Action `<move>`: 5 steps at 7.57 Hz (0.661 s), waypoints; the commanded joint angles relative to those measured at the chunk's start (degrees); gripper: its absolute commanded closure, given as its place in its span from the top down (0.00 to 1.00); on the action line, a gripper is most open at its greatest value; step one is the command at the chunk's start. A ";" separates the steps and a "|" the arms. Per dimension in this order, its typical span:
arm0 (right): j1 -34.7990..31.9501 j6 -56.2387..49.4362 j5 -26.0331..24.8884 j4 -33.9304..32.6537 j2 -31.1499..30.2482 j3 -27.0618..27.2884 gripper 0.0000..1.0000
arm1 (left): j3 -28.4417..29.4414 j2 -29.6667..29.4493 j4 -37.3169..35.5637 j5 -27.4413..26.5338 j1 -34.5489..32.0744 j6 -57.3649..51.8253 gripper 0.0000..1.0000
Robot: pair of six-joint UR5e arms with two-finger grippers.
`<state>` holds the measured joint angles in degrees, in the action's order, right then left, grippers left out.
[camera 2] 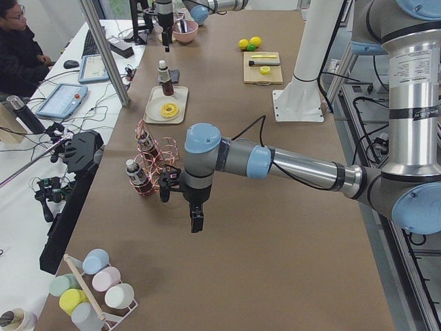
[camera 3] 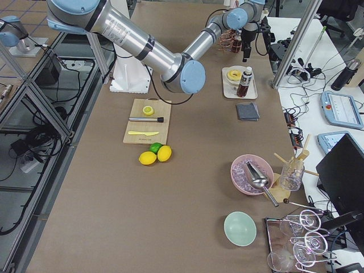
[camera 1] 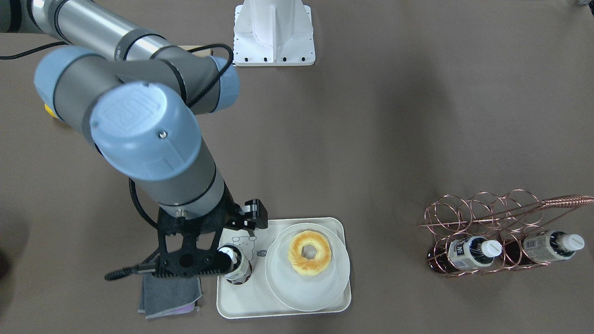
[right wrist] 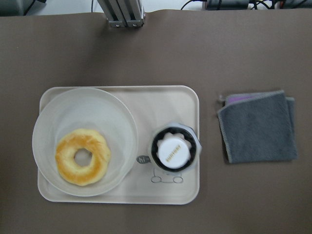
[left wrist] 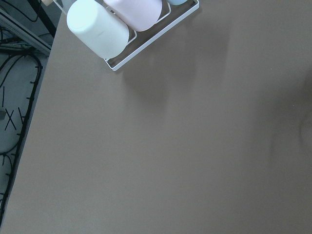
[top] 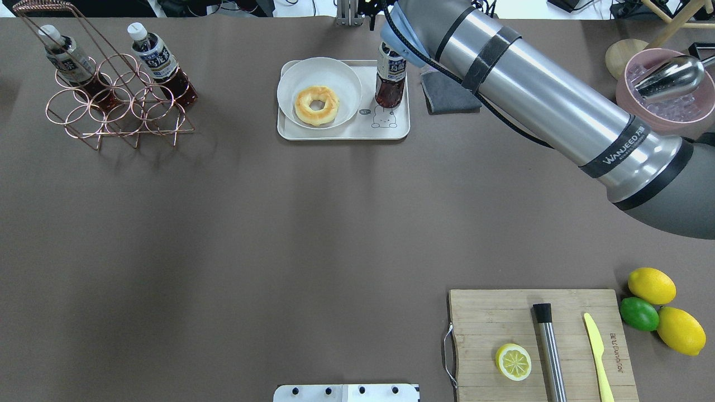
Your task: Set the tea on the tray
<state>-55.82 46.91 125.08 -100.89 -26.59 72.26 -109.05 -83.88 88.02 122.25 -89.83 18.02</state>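
The right tool [camera 3: 245,56] is hanging above the tea [right wrist: 175,150], clear of its white cap; I cannot tell whether its fingers are spread or closed. The tea is standing upright on the tray [right wrist: 185,97], over the bear drawing and just beside a round plate [right wrist: 83,105] that is carrying a doughnut [right wrist: 82,156]. A folded grey cloth [right wrist: 258,126] is lying on the desk [top: 335,223] near the tray. Well apart, the left tool [camera 2: 196,224] is hovering beside a copper wire rack [top: 117,109]; its state cannot be told either.
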 commanded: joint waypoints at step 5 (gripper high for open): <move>-14.36 -44.35 -0.10 -17.51 -46.83 36.30 1.00 | -0.82 2.31 0.31 4.40 -1.31 -0.09 0.98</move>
<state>-63.75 20.36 125.11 -118.61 -61.21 108.40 -109.75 -82.71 88.25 125.81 -90.76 18.01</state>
